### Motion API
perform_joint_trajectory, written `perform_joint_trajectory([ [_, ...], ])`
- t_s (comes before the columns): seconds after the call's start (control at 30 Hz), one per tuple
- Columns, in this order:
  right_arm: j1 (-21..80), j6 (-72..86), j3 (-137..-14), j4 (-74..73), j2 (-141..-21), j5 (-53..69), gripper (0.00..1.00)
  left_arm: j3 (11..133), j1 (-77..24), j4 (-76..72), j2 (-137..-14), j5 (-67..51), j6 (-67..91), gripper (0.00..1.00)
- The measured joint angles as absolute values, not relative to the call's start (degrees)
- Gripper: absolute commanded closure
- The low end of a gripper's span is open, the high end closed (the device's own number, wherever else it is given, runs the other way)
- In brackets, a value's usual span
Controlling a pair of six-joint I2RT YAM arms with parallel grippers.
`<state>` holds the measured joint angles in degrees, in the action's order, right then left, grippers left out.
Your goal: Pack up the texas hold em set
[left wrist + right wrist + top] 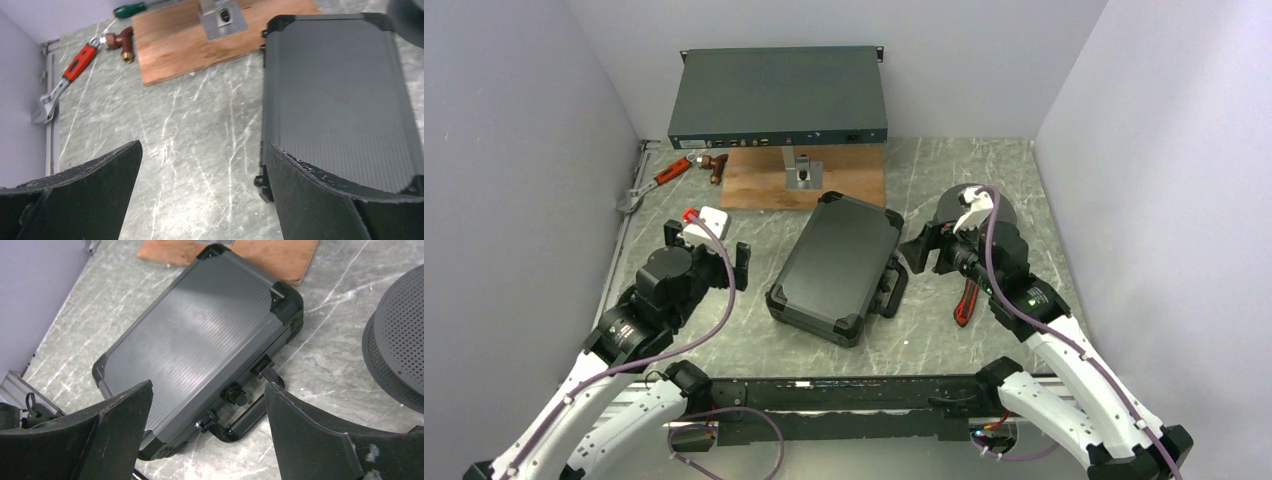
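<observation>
**Hidden or cut off.** The case [836, 268] is shut, so its interior cannot be seen. Of the perforated disc [400, 340], to the right of the right end effector [207, 387], only a part is shown; the rest is cut off at the frame edge. In the top view a red-black tool [965, 300] is largely covered by the right arm. A green handle [130, 9] is cropped at the top of the left wrist view.

**Materials and shapes.** The case is rectangular, with a finely ribbed dark lid and smooth black corner caps. A loop handle [250, 417] and a round latch [237, 395] are fitted to the long side facing the right end effector. The worktop [190, 150] is grey-green stone with white veins. Ahead of the left end effector [202, 150] a wood board [175, 45] carries a metal bracket [223, 17]. Ahead and to its left lie a brass fitting [125, 42] and a red-gripped wrench [75, 65].

**Pose.** Both arms are extended forward with the wrists pitched down toward the worktop. Both end effectors are spread wide and nothing is held. The case lies flat between them, slewed to the worktop edge. It lies ahead and to the right of the left end effector, with one corner just beside that end effector's right finger [320, 200]. It lies ahead and to the left of the right end effector.
</observation>
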<state>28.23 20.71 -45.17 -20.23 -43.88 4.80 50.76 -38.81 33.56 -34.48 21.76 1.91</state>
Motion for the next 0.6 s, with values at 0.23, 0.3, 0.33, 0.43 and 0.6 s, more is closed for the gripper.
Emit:
perform_joint_trajectory([
  [0.23,28.2,21.1,-44.3,-15.8,-38.9,2.6,0.07,46.1,-30.1,32.2,-32.2,17.8,1.8,0.00],
  [0.3,28.2,21.3,-43.9,-14.5,-38.3,1.5,0.06,46.1,-29.5,32.0,-32.3,17.4,2.0,0.00],
  [0.33,28.2,21.5,-43.7,-13.8,-38.2,1.0,0.06,46.1,-29.4,31.9,-32.2,17.2,2.1,0.00],
  [0.43,28.2,21.7,-43.4,-12.6,-38.5,-0.2,0.06,46.0,-29.0,31.2,-32.0,16.5,2.2,0.00],
  [0.6,28.2,22.3,-43.0,-12.0,-39.5,-1.6,0.05,46.0,-28.3,30.8,-31.9,16.1,2.3,0.00],
])
